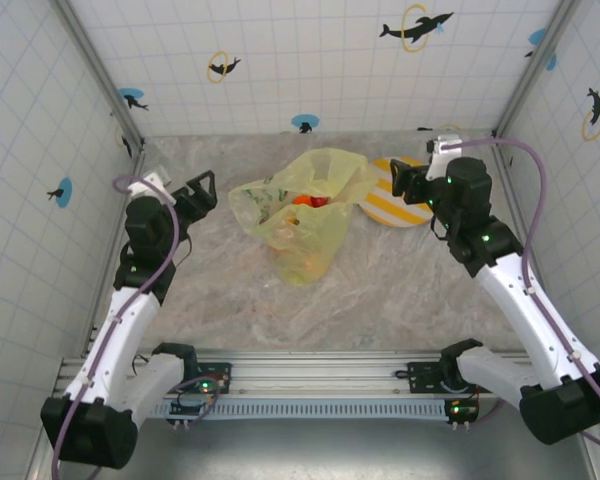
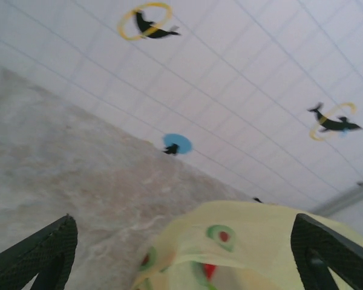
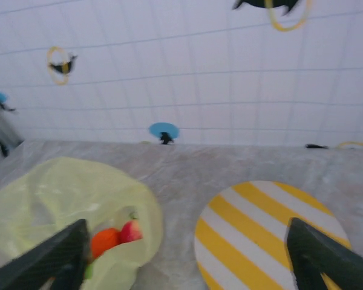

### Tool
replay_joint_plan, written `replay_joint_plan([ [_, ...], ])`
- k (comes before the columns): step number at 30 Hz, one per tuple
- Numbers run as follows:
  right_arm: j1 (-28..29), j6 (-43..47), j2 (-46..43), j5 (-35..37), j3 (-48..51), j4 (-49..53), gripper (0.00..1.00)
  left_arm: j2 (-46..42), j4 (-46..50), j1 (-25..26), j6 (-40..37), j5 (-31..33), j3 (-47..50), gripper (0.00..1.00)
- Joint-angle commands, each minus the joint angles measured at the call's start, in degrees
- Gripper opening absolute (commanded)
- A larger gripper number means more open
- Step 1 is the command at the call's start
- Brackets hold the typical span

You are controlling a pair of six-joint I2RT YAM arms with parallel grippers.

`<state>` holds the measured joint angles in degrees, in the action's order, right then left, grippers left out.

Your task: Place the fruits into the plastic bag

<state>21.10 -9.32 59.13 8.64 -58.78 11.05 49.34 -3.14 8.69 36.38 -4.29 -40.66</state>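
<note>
While the bag (image 1: 302, 225) holds the fruits (image 1: 311, 201) far on the worktop (image 1: 410, 290), I see left gripper (image 1: 204, 192) and right gripper (image 1: 399, 183) spread wide.

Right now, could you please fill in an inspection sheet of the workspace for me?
Surface: marbled grey table, dry, no spills seen.
Job's things: plastic bag lying mid-table; red and orange fruits visible inside it.
Clutter: striped plate right of the bag, no fruit seen on it.
Grippers: left gripper fingers open, empty, left of the bag; right gripper fingers open, empty, over the plate.
Cables: lilac cables run along each arm, clear of the bag.
Surroundings: white tiled walls with dolphin stickers.
</note>
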Motion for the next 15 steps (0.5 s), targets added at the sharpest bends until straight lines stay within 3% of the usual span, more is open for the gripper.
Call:
replay_joint_plan([
  [1,-1.68,2.39,-0.51,10.01,7.75,-2.16,0.98,-2.14,2.47,-0.01,-2.98,13.61,6.18,0.98],
  [5,-3.85,1.56,-0.53,14.78,18.2,-8.13,1.0,-2.9,-1.56,0.01,-1.09,22.54,14.09,0.98],
  [9,-5.29,0.21,0.77,19.19,27.1,-14.9,1.0,-0.56,-11.46,0.01,-1.67,31.02,20.82,0.98],
  [13,-5.87,-0.41,2.69,23.24,33.63,-22.1,1.0,5.27,-24.03,0.01,-10.47,38.33,25.79,0.98],
  [15,-6.02,0.05,3.97,26.29,36.97,-26.12,1.0,8.95,-31.34,0.01,-15.96,38.92,28.26,0.98],
])
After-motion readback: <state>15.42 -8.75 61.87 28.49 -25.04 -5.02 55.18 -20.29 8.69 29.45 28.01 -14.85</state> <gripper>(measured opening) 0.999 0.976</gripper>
